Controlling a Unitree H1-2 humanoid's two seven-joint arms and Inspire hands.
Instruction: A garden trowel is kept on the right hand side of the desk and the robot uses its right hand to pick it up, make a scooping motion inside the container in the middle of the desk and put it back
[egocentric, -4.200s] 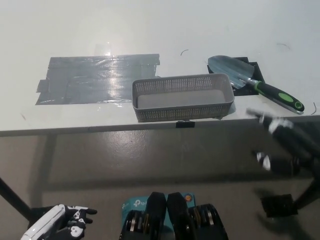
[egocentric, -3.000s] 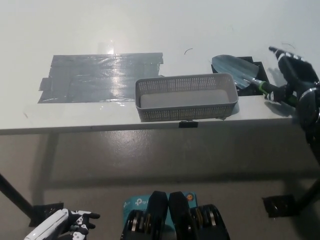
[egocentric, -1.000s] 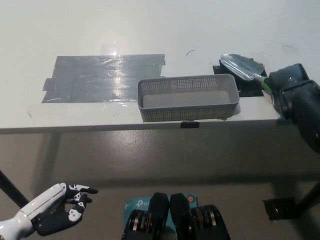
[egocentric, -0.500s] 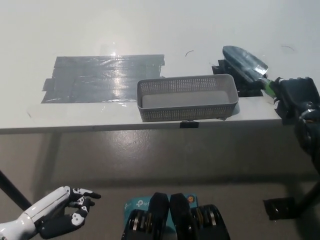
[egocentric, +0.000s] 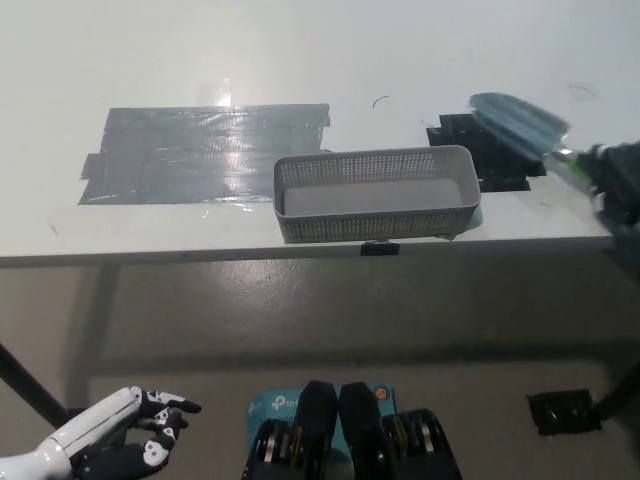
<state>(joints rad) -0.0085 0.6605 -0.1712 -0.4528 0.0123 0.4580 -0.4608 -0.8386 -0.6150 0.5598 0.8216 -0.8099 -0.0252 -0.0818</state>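
The garden trowel (egocentric: 520, 122) is lifted off the desk at the far right, its grey blade tilted above the black mat (egocentric: 487, 150). My black right hand (egocentric: 619, 180) is shut on the trowel's green handle at the picture's right edge, partly cut off. The grey perforated container (egocentric: 375, 192) stands in the middle of the desk near its front edge, to the left of the trowel. My white left hand (egocentric: 110, 443) rests low at the bottom left, below the desk, with its fingers apart.
A large patch of grey tape (egocentric: 195, 150) lies on the white desk (egocentric: 300, 50) left of the container. A small black clip (egocentric: 376, 247) sits on the desk's front edge under the container. Below the desk is grey floor.
My right hand has carried the trowel up and to the right, uncovering the black mat. The left hand has risen slightly.
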